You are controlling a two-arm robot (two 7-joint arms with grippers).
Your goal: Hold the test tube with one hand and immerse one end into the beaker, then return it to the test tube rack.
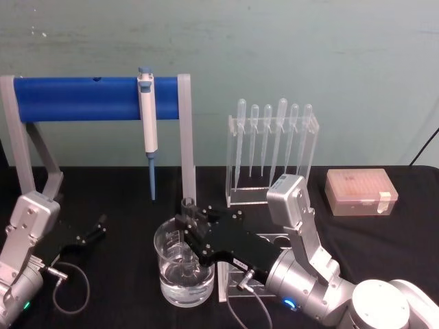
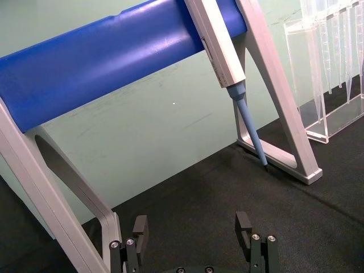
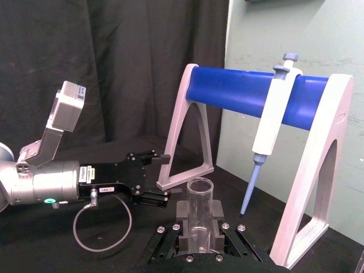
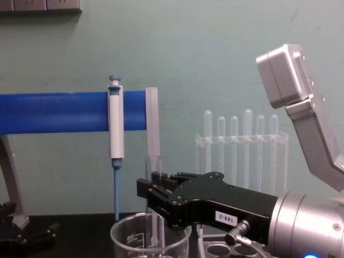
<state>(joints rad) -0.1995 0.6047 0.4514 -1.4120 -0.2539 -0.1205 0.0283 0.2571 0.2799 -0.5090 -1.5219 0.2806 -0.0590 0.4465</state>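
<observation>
A clear glass test tube [image 1: 188, 208] stands upright between the fingers of my right gripper [image 1: 191, 226], which is shut on it. From the side, the test tube [image 4: 153, 166] reaches down past the rim into the beaker [image 4: 129, 236]. The beaker [image 1: 175, 284] is wide, has printed marks and holds clear liquid at the bottom; I cannot tell whether the tube's end touches the liquid. In the right wrist view, the tube [image 3: 199, 199] sits between two black fingers [image 3: 182, 213]. My left gripper [image 1: 95, 228] is held open above the black table at the left, its fingers [image 2: 139, 227] spread with nothing between them.
A blue bar on a grey stand [image 1: 75, 98] carries a hanging white and blue micropipette [image 1: 147, 130] just behind the beaker. An acrylic rack of plastic pipettes [image 1: 273, 154] stands at the back right, with a pale tip box [image 1: 360, 192] beside it. A holed rack [image 4: 215, 250] lies under my right arm.
</observation>
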